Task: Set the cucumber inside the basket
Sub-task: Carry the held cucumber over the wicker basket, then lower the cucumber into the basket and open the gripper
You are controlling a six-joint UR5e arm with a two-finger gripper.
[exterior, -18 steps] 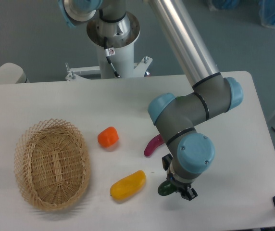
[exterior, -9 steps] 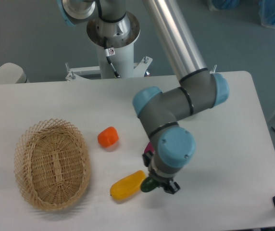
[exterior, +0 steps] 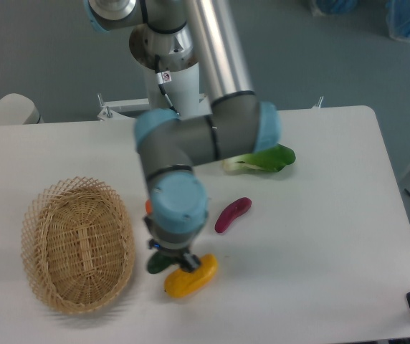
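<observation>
Woven wicker basket, glossy smooth cucumber, matt table

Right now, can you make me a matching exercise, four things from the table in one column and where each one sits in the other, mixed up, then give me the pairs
Things:
1. cucumber
2. basket
3. eggplant
4. bok choy

Places:
A. at the left of the table, with nothing inside
B. at the far side of the table, just right of the arm's elbow
C. near the middle of the table, lying free to the right of the wrist
D. under the wrist, held at the gripper, between the basket and the yellow pepper

Pairs: 1-D, 2-A, 3-C, 4-B
</observation>
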